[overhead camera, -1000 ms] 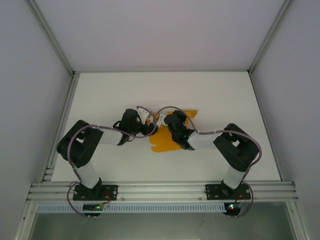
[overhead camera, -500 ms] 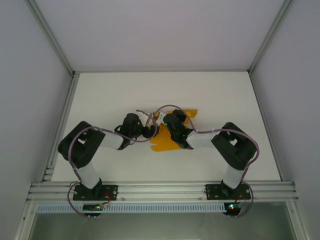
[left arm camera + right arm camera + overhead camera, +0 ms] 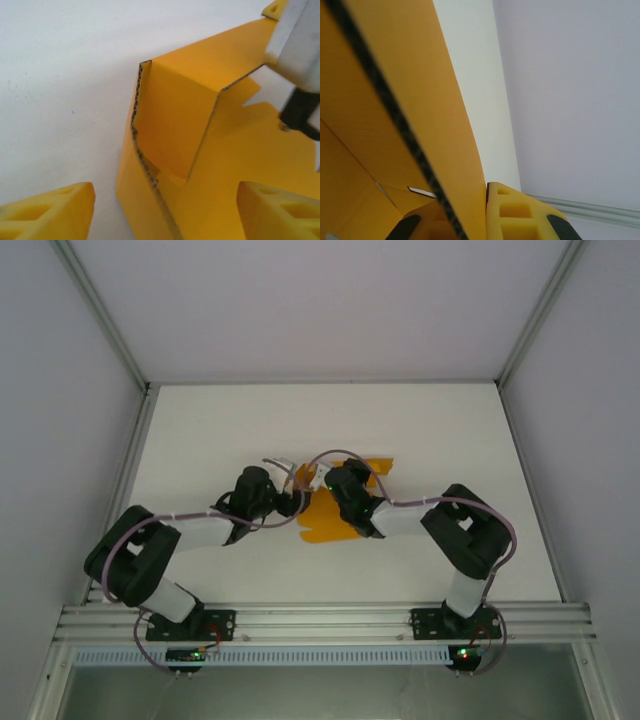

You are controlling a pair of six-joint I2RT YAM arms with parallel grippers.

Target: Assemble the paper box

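Observation: we find the paper box (image 3: 330, 520), orange corrugated card, partly folded at the middle of the white table (image 3: 200, 430), between the two arms. From the left wrist we see one panel raised off the flat sheet and bent at a crease, its fluted edge showing. The left gripper (image 3: 293, 502) sits at the box's left edge with its fingers wide apart. One yellow pad (image 3: 50, 210) is over bare table, the other is over the card, and we see neither touching it. The right gripper (image 3: 335, 485) is clamped on a raised wall of the box. In the right wrist view the card's edge runs down between its two pads.
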